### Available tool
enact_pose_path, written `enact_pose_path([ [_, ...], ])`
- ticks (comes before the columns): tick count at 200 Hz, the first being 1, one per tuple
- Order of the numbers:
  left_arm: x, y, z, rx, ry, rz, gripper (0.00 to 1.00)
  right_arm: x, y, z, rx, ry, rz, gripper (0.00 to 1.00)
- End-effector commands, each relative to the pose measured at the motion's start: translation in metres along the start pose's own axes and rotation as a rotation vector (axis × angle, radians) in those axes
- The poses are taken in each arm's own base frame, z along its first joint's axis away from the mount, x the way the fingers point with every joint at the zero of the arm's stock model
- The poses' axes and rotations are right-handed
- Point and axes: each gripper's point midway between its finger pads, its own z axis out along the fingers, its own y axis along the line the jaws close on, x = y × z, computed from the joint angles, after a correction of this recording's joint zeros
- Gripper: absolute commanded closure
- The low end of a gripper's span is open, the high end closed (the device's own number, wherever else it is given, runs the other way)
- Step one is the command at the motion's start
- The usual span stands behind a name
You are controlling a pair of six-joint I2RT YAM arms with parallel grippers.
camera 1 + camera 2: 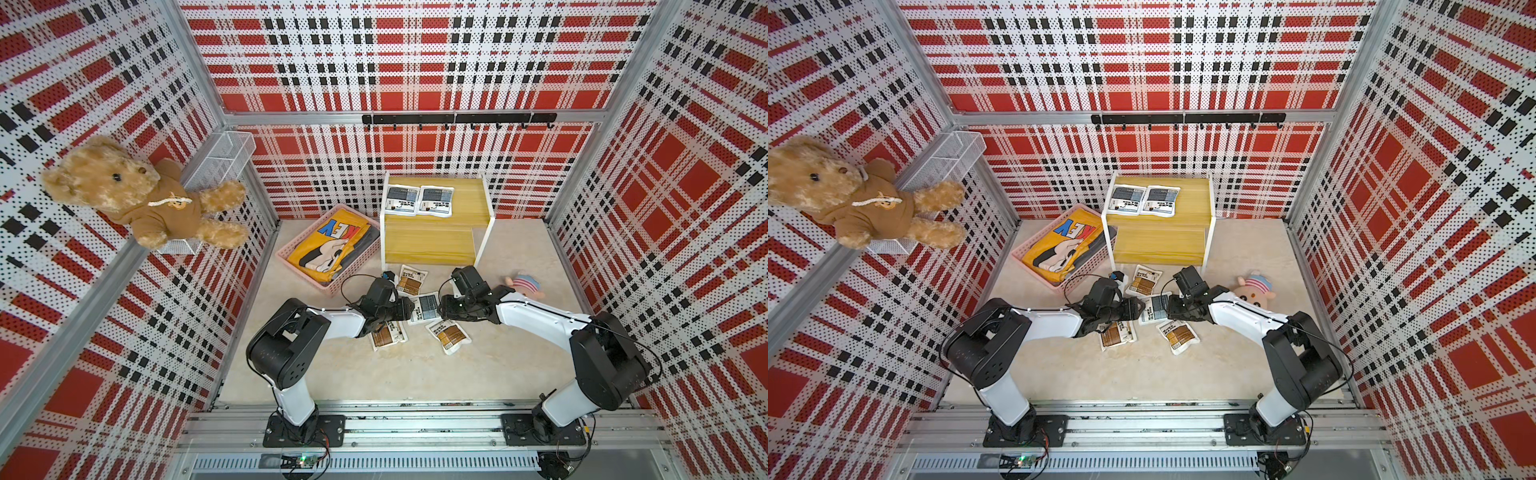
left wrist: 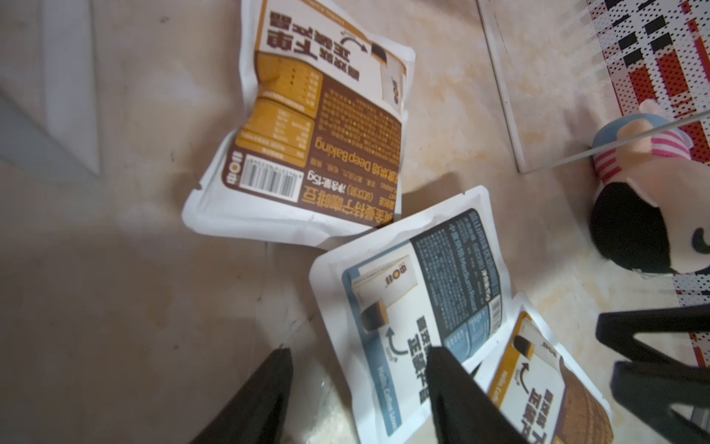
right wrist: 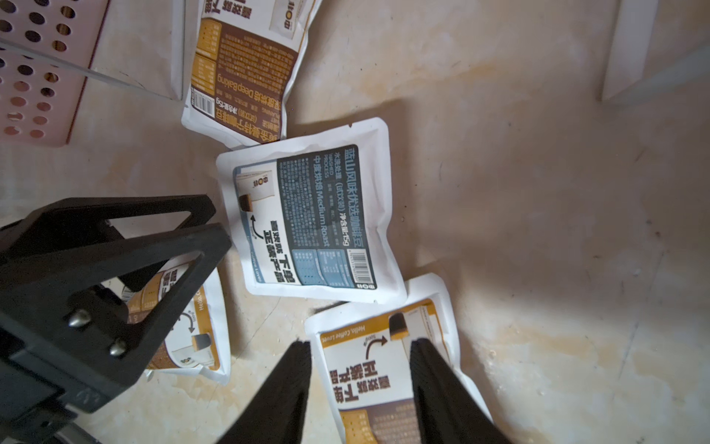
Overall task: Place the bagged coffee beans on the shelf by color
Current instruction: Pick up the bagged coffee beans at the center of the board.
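Across the upper centre of both top views stood the shelf [image 1: 432, 245], its upper board holding two grey-blue pouches [image 1: 401, 199] side by side at the left end, its lower board bare. Left of it sat the pink basket [image 1: 291, 254]. Below, at mid-frame, both arms leaned in over four pouches on the floor [image 1: 415, 374]. The third grey-blue pouch [image 1: 426, 307] lay in the middle with three brown pouches [image 1: 449, 334] around it, edges touching or overlapping.

We saw the left gripper [image 2: 359, 351] part open, its fingers either side of that grey-blue pouch's edge and gripping nothing. The right gripper [image 3: 360, 342] — likewise part open and empty — hung over a brown one.

We judged the main risk to be the fingers colliding, since the two grippers stood nearly tip to tip. A closing jaw might also drag a neighbouring pouch, or slip off so flat an edge. Room lay at the lower frame — bare floor — and on the right of the upper board.
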Motion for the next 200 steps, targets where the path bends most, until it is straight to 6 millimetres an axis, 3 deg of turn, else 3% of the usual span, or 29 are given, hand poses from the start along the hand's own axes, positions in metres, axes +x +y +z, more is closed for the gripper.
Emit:
enact_pose_path([
  [1, -0.009, -0.004, 0.005, 0.037, -0.01, 0.012, 0.43, -0.002, 0.001, 0.003, 0.007, -0.007, -0.018, 0.5],
  [116, -0.002, 0.008, 0.017, 0.073, 0.019, -0.035, 0.65, 0.002, -0.002, 0.003, 0.011, 0.004, -0.013, 0.53],
  [200, 0.004, 0.013, 0.015, 0.119, 0.041, -0.08, 0.94, 0.002, 0.001, 0.001, 0.001, 0.005, -0.007, 0.54],
])
